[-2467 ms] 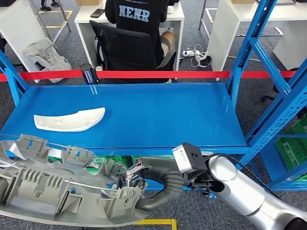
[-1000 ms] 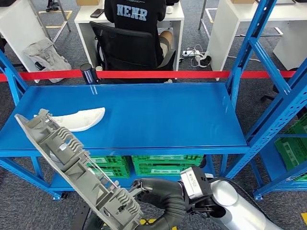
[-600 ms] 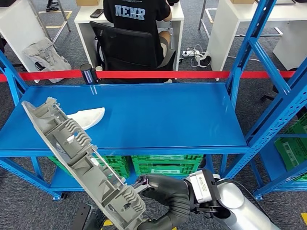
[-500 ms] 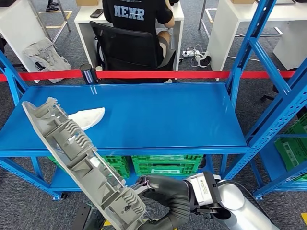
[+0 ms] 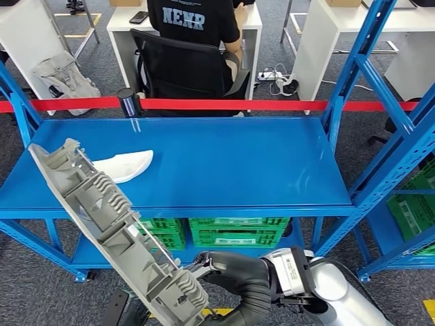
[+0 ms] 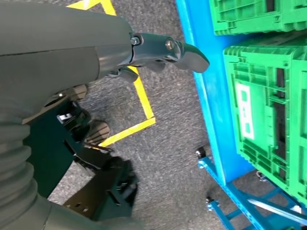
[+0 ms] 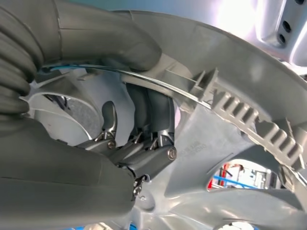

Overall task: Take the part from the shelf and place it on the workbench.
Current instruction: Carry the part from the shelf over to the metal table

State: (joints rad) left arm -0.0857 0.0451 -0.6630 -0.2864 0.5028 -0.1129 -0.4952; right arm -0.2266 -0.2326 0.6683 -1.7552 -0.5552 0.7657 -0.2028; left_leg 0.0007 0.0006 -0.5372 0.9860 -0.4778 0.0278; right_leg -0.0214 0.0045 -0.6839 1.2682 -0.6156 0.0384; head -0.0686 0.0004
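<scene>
Blue shelf (image 5: 205, 170) stands ahead. My right hand (image 5: 205, 266) grips the grey part (image 5: 113, 227), now tilted steeply off the shelf, ready for carrying; my left hand (image 6: 159, 48) hangs loosely extended, holding nothing.

You've got the long grey ribbed plastic part (image 5: 110, 227) tilted diagonally, off the blue shelf (image 5: 231, 170), overlapping its front-left edge.

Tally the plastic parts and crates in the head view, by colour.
Grey ribbed part, held by the right hand: 1
White part on the blue shelf: 1
Green crates under the shelf: at least 3
Total: at least 5
</scene>
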